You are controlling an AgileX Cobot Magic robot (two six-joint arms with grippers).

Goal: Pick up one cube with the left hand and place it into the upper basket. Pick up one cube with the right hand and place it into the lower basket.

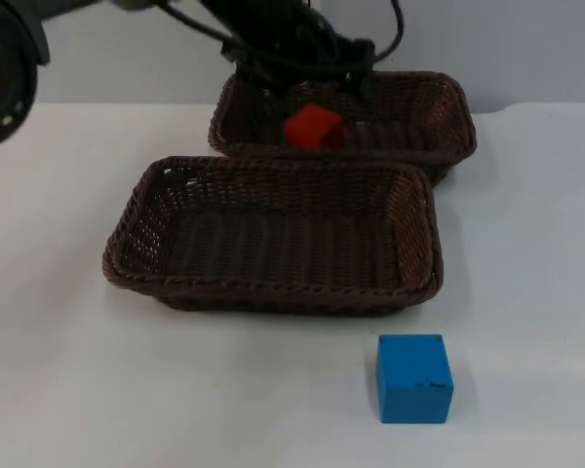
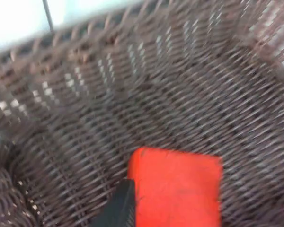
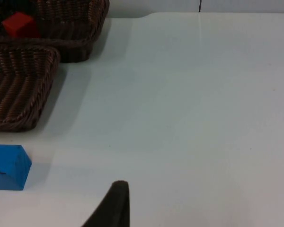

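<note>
1. White table top (image 1: pixel 68 390) ran back to a grey partition wall (image 1: pixel 127 58) along the top of the frame in the top view.
2. We noted two brown wicker baskets touching: the upper basket (image 1: pixel 439 107) at upper centre, the lower basket (image 1: pixel 136 244) at mid-frame.
3. We saw the red cube (image 1: pixel 313 127) inside the upper basket, left of its middle.
4. The left gripper (image 1: pixel 307 83) reached into the upper basket just above the red cube. One black fingertip (image 2: pixel 118 208) lay against the cube's side; we could not tell how far the fingers were parted.
5. The blue cube (image 1: pixel 413 378) sat on the table at lower right, apart from the lower basket.
6. The right gripper (image 3: pixel 114 203) waited over bare table near the blue cube; its opening could not be judged.
</note>
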